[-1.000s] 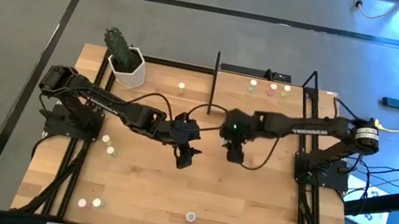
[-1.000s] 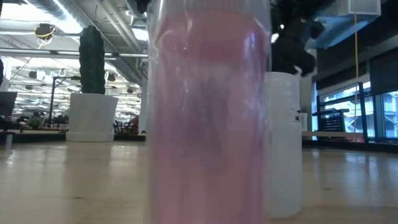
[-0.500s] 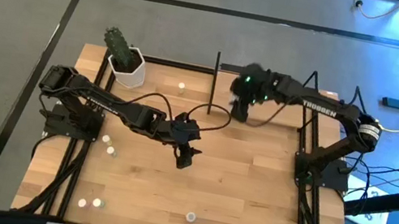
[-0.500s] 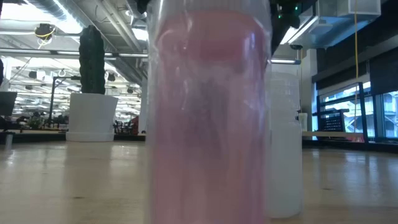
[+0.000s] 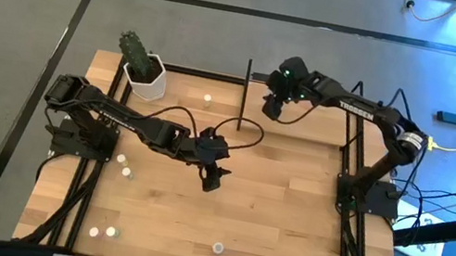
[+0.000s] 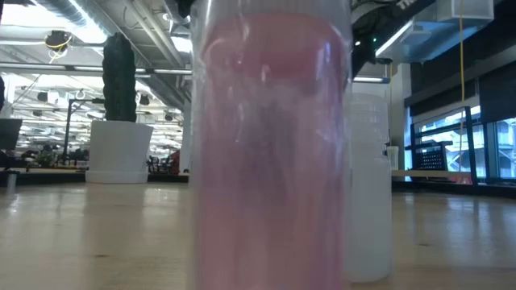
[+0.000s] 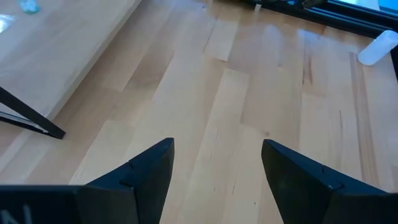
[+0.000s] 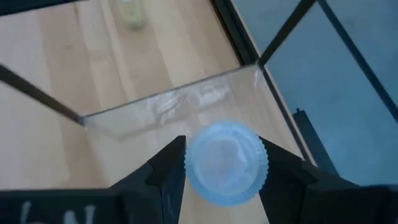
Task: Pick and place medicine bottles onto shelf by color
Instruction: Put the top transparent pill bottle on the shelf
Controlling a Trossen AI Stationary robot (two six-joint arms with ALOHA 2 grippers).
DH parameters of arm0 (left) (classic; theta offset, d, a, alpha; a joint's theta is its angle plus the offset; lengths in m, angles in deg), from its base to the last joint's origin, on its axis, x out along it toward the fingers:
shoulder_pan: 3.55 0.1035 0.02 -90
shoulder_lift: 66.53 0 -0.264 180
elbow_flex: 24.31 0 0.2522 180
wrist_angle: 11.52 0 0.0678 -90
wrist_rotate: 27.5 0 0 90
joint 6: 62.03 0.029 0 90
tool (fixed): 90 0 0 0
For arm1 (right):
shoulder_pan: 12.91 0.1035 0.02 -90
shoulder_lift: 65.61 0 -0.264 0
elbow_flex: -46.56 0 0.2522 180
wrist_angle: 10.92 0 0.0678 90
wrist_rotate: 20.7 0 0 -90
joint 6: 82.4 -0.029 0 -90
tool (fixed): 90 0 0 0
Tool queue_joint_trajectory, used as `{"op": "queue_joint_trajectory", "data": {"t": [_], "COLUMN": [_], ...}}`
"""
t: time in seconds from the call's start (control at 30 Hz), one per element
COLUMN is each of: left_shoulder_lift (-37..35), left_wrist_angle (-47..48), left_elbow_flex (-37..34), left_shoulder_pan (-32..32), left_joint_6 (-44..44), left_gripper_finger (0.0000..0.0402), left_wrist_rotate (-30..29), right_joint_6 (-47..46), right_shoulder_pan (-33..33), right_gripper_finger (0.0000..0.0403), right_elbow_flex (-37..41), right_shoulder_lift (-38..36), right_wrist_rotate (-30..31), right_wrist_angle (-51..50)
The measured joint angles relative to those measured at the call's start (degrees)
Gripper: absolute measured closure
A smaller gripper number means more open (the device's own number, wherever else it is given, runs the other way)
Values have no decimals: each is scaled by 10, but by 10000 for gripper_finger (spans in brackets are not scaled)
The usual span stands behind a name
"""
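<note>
High view: right hand (image 5: 271,107) over shelf (image 5: 304,123) left end, pinching blue-capped bottle (image 8: 226,162). Left hand (image 5: 212,182) spread, idle over mid tabletop (image 5: 268,220). Few bottles on shelf back edge; roughly eight remain scattered on tabletop. Task under half done.

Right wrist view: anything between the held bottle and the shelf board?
Nothing visible. The right gripper holds the bottle over the shelf corner; the board below looks bare, with one yellowish bottle farther off.
</note>
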Motion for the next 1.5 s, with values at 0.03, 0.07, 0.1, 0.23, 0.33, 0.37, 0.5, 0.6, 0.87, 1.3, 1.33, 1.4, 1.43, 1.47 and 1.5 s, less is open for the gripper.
{"op": "queue_joint_trajectory", "data": {"t": [0.03, 0.07, 0.1, 0.23, 0.33, 0.37, 0.5, 0.6, 0.87, 1.3, 1.33, 1.4, 1.43, 1.47, 1.5], "left_shoulder_lift": [0, 0, 0, 0, 0, 0, 0, 0, 0, 0, 0, 0, 0, 0, 0], "left_wrist_angle": [0, 0, 0, 0, 0, 0, 0, 0, 1, 1, 1, 1, 1, 1, 1], "left_elbow_flex": [0, 0, 0, 0, 0, 0, 0, 0, 0, 0, 0, 0, 0, 0, 0], "left_shoulder_pan": [0, 0, 1, 2, 3, 3, 6, 7, 7, 7, 7, 7, 7, 7, 7], "left_joint_6": [0, -2, -3, -3, -5, -8, -15, -15, -15, -15, -15, -15, -15, -15, -15], "left_gripper_finger": [166, 166, 166, 166, 166, 166, 166, 166, 166, 166, 166, 166, 166, 166, 166], "left_wrist_rotate": [0, 0, 0, -1, -1, -2, -2, -2, -2, -2, -2, -2, -2, -2, -2], "right_joint_6": [4, 9, 12, 38, 39, 39, 40, 42, 69, 69, 69, 69, 69, 69, 68], "right_shoulder_pan": [-2, -5, -8, -21, -29, -32, -42, -44, -45, -45, -45, -45, -45, -45, -45], "right_gripper_finger": [237, 237, 237, 237, 237, 237, 237, 237, 237, 237, 237, 236, 235, 232, 229], "right_elbow_flex": [0, 0, 0, 0, 0, 0, 0, 0, 0, 0, 0, 0, 0, 0, 0], "right_shoulder_lift": [6, 12, 18, 40, 56, 60, 76, 79, 79, 79, 79, 79, 79, 79, 79], "right_wrist_rotate": [0, -1, -1, 1, 0, 0, 0, 0, 0, -1, -1, -2, -3, -7, -12], "right_wrist_angle": [8, 16, 21, 26, 26, 28, 39, 46, 43, 44, 44, 44, 43, 43, 43]}}
